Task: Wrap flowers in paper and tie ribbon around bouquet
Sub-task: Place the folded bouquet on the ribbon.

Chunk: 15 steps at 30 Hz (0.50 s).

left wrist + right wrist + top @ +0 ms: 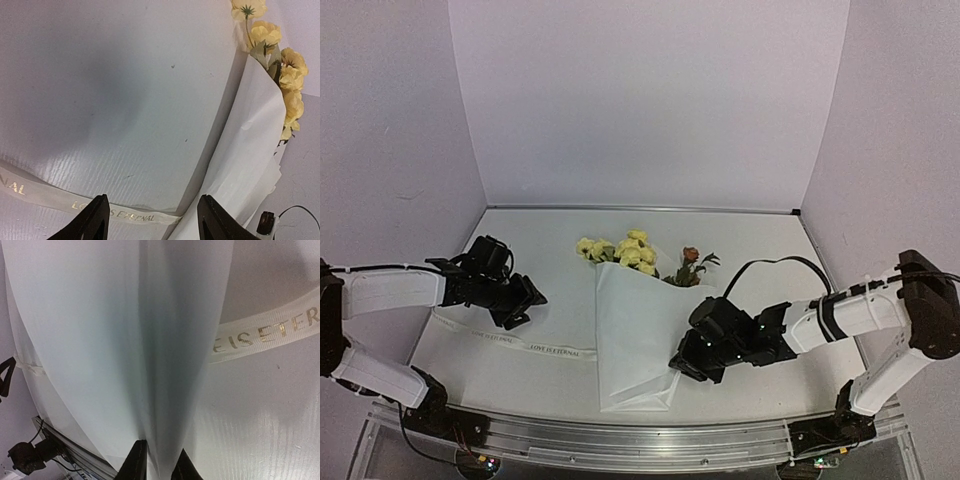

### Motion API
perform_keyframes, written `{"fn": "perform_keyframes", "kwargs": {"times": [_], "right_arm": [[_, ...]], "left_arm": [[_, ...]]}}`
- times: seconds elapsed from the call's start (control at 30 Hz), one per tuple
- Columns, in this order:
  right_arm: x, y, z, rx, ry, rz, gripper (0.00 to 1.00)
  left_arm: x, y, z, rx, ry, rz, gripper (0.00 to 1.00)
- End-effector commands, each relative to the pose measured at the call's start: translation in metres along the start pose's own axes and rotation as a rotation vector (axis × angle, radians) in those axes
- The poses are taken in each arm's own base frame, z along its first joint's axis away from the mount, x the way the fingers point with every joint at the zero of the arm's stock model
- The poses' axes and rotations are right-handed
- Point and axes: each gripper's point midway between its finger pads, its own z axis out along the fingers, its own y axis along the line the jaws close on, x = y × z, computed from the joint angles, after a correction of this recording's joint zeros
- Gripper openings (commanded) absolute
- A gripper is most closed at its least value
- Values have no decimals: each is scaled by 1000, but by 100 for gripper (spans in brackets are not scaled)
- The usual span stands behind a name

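Note:
The bouquet lies in the middle of the table: white paper [635,330] folded over the stems, with yellow flowers [630,250] and an orange-brown bloom [691,254] sticking out at the far end. The cream ribbon [520,343] lies flat to the left, and its end runs under the paper's left edge. My left gripper [525,305] hovers open just above the ribbon [125,215], with nothing between its fingers [152,197]. My right gripper [682,365] is at the paper's lower right edge. Its jaws stand a narrow gap apart around a raised fold of paper [100,340]; whether they pinch it does not show.
A black cable [770,265] loops over the table behind the right arm. The metal rail [620,440] with both arm bases runs along the near edge. White walls close in the back and both sides.

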Motion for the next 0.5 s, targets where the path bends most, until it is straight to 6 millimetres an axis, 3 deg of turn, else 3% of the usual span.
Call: {"fn": "perform_keyframes", "kwargs": {"times": [0.0,0.17,0.3,0.47], "right_arm": [[-3,5,-2,-21,-25,-78,42],[-8,9,-15,-34,-57,-169,72],[-15,10,-34,-13,-87,-258,86],[-30,-7,-49,33,-95,-281,96]], "left_arm": [[-21,40,-15,-117,-128,-105,64],[-36,73,-30,-218,-213,-171,66],[-41,77,-35,-284,-216,-122,69],[-31,102,-50,-292,-274,-271,72]]}}
